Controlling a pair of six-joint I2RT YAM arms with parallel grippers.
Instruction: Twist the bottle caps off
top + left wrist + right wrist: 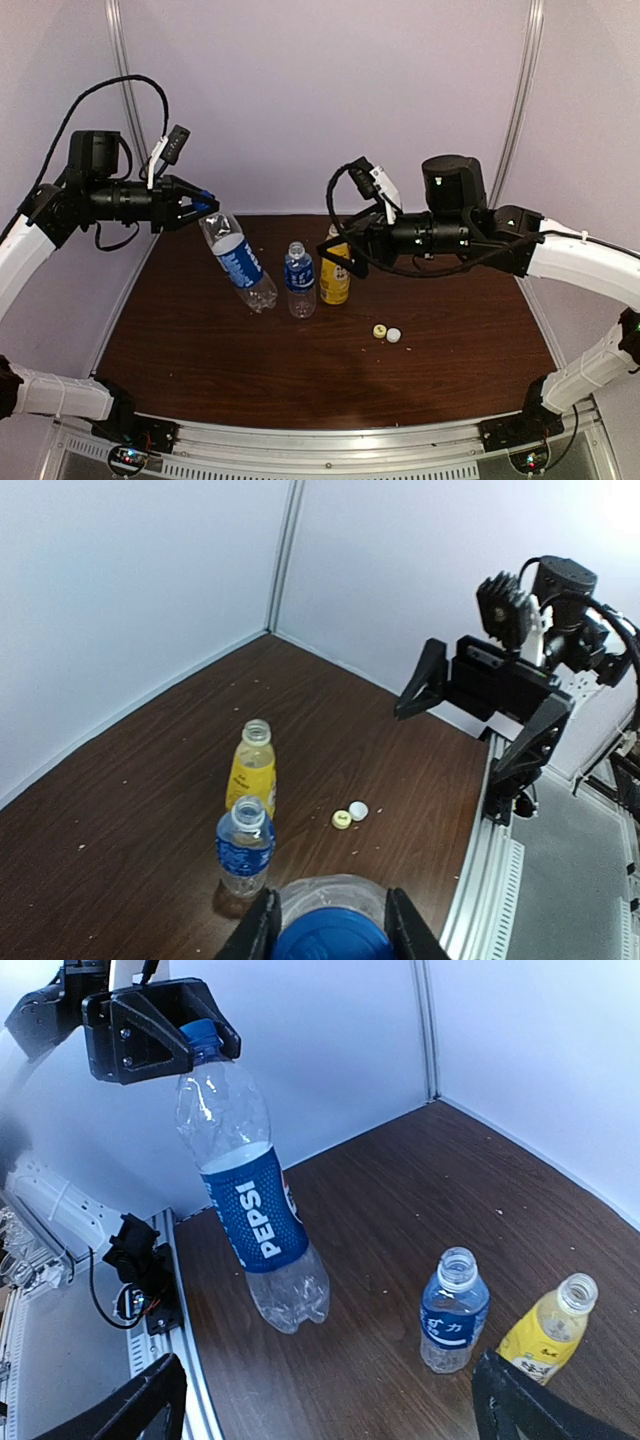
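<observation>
The taller clear bottle (238, 262) leans, its long axis running from the blue cap (207, 203) at upper left down to its base over the table (200, 350). The short clear bottle (299, 278) and yellow-orange bottle (335, 282) stand uncapped just beside that base. The yellow cap (380, 331) and white cap (394, 336) lie together nearby. The left gripper (200, 208) pinches the blue cap, while the right gripper (338, 258) hangs raised with its jaws spread.
</observation>
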